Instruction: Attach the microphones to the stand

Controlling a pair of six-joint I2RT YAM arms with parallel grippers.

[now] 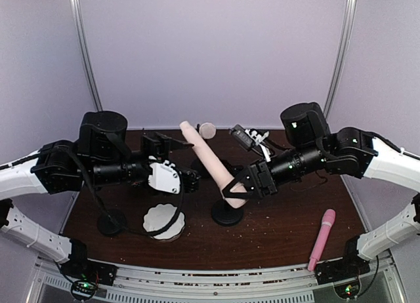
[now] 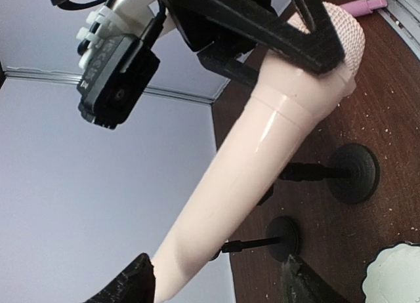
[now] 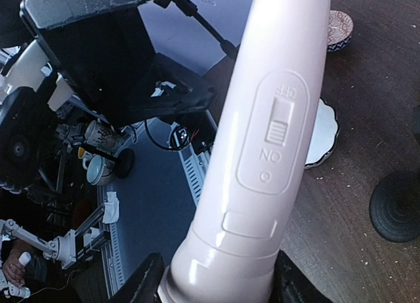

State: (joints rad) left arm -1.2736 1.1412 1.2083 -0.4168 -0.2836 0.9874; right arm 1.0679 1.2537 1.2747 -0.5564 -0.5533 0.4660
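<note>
Top external view: the right gripper (image 1: 237,193) is clamped on the cream microphone (image 1: 209,160) down near its head end. The mic sits tilted over the middle of the table (image 1: 289,218), with its tail pointing to about 11 o'clock and its head down at 5 o'clock. That head end hangs right over the stand (image 1: 227,216), a black round base at 6 o'clock from the mic. I can't tell if they actually touch.

In the right wrist view the jaws press on both sides of the mic body, with the on/off switch panel facing the camera.

The left gripper (image 2: 216,286) is a different story. In the left wrist view its jaws are spread apart with the mic's tail between them. One finger (image 2: 131,283) is just beside the tail and the other is well apart from it, so it isn't gripping anything.

The pink microphone (image 1: 321,237) lies flat on the table at roughly 4 o'clock, near the right arm's base and well apart from both grippers. A second stand (image 1: 111,223) sits at 8 o'clock under the left arm, and a white scalloped bowl (image 1: 164,222) is just beside it, between the two stands.
</note>
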